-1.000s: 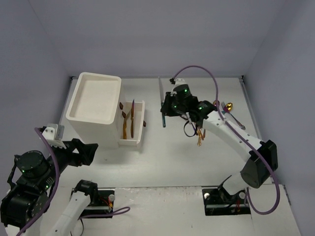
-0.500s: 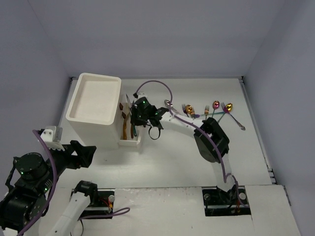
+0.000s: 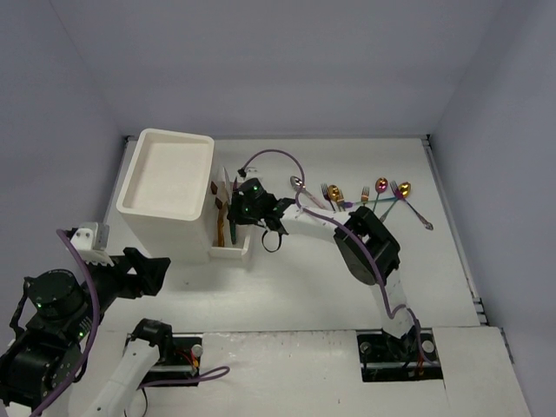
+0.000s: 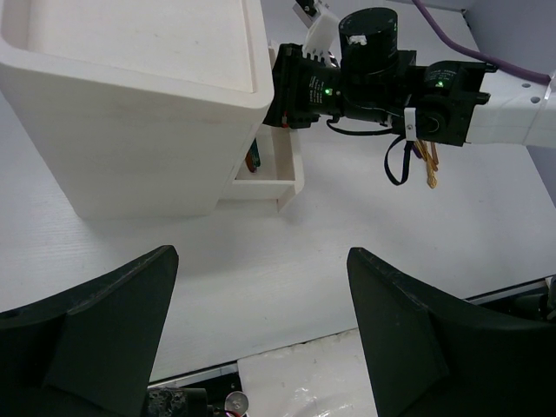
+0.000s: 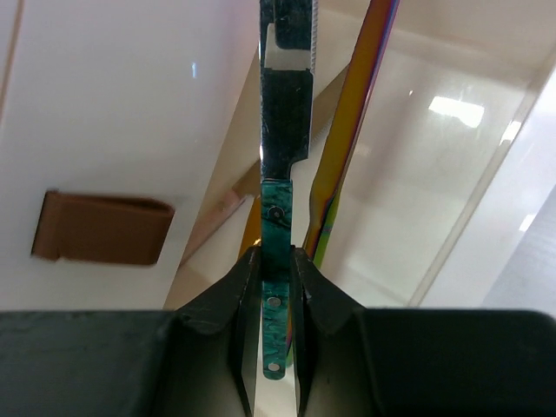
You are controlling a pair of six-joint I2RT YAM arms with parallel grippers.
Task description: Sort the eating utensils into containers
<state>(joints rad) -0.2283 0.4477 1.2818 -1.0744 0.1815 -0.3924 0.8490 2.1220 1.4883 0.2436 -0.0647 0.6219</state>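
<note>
Right end effector [image 5: 276, 261]: fingers almost together, clamped on the green handle of the knife [image 5: 285, 113].
Knife: runs straight out from the fingers, its blade over the open drawer [image 5: 452, 156].
Cut off: the top edge of the right wrist view cuts off the knife's tip.
Hard to make out: from above, the gripper covers the middle of the knife. Whether the blade touches anything in the drawer cannot be told.
Drawer contents: a rainbow utensil [image 5: 352, 148] lies just right of the blade. Gold pieces [image 3: 221, 228] lie lengthways.
Brown handle [image 5: 102, 228]: on a white front, left of the knife.
Drawer unit [image 3: 165, 182]: tall and white, with the drawer open at its right foot.
Loose utensils [image 3: 373, 193]: in a row on the desk [image 3: 295, 287], well right of the drawer.
Left end effector [image 4: 261, 304]: fingers wide apart, holding nothing, well apart from every utensil.
</note>
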